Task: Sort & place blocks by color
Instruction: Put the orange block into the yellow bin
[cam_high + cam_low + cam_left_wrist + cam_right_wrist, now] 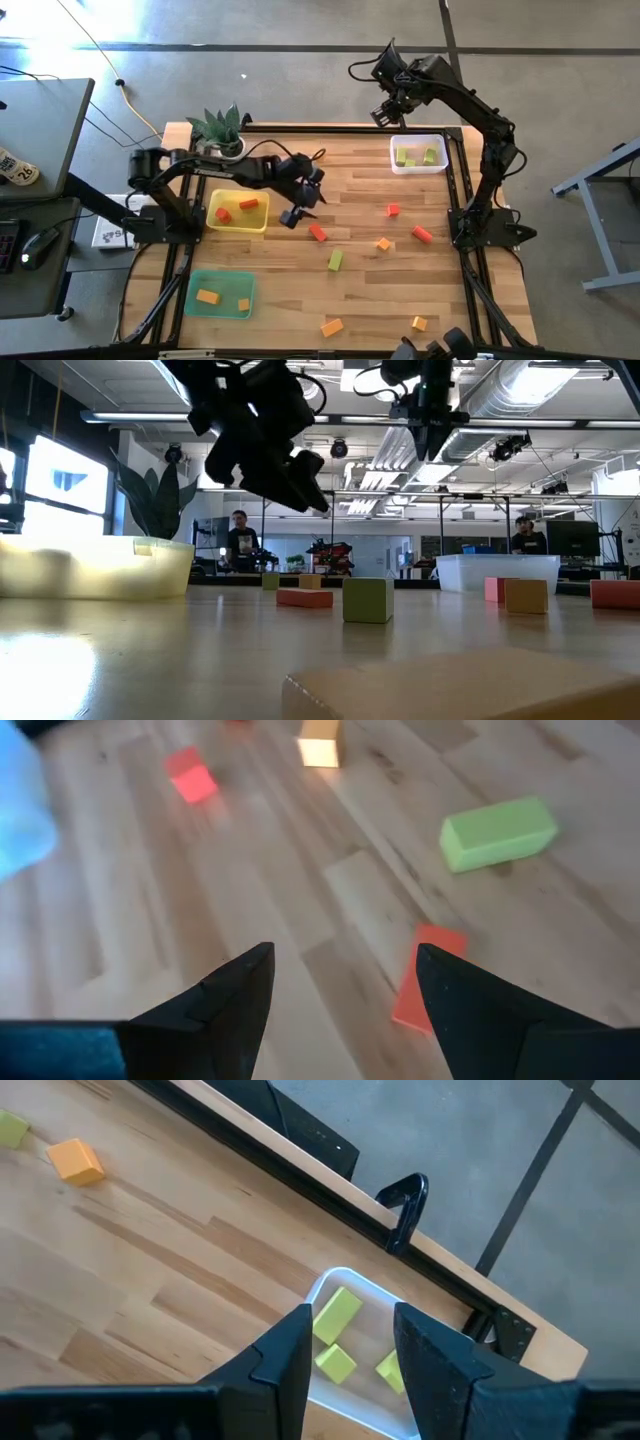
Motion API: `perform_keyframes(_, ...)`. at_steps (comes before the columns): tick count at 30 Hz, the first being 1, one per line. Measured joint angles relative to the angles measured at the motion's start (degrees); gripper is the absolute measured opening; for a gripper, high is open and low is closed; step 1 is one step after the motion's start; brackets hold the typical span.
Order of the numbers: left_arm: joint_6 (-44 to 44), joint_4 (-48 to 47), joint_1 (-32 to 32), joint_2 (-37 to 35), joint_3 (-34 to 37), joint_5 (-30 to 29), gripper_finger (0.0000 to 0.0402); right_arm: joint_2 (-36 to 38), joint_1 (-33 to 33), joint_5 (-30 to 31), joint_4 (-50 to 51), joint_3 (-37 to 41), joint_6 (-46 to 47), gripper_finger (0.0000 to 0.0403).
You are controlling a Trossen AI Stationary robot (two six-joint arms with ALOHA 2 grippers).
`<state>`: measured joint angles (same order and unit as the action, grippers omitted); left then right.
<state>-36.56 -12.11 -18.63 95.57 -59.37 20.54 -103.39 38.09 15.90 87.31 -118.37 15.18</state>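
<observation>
My left gripper (293,216) (342,960) is open and slants down over the table's middle, just right of the yellow tray (236,226). A flat-lying red block (424,972) (318,232) lies below and beside one of its fingers, untouched. Farther off lie a green block (497,832) (335,260), a red cube (190,775) and an orange block (319,745). My right gripper (384,114) (350,1320) hangs high over the clear tray (418,168) at the far right, open by a narrow gap with nothing in it. Three green blocks (336,1316) lie in that tray.
The yellow tray holds two red blocks (248,204). A green tray (220,308) at the near left holds two orange blocks. Loose blocks are scattered from the middle to the near right (421,234). A potted plant (222,128) stands at the far left corner.
</observation>
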Motion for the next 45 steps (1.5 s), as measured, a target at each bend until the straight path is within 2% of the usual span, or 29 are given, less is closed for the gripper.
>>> perform_keyframes(7, 0.0, 0.1, -0.1, 2.8, 0.0, 4.6, 0.0234, 0.0, 0.0, 0.1, 0.0, 0.0, 1.3, 0.0129)
perform_keyframes(21, -4.9, 0.4, 3.9, 9.5, 0.1, 4.3, 0.0234, 0.0, -0.6, 0.1, -0.1, 0.0, 1.5, 0.0129)
perform_keyframes(23, -6.3, 0.4, 4.8, 10.4, 0.0, 3.5, 0.0234, 0.0, -1.0, 0.1, -0.1, 0.0, 1.5, 0.0129)
perform_keyframes(28, -7.2, 0.7, 6.6, 12.2, 0.0, -4.5, 0.0234, 0.0, -2.3, 0.1, -0.1, 0.0, 1.9, 0.0129)
perform_keyframes(36, -7.1, 0.9, 6.7, 14.4, -0.1, -4.9, 0.0233, 0.0, -3.8, 0.1, -0.1, 0.0, 1.9, 0.0129)
perform_keyframes(40, -7.1, 0.8, 6.7, 14.7, -0.1, -2.7, 0.0212, 0.0, -3.9, 0.2, -0.1, 0.0, 2.8, 0.0129)
perform_keyframes(45, -7.1, 0.4, 7.1, 14.7, -0.1, -2.1, 0.0141, 0.0, -4.0, 0.1, -0.1, 0.0, 2.8, 0.0129)
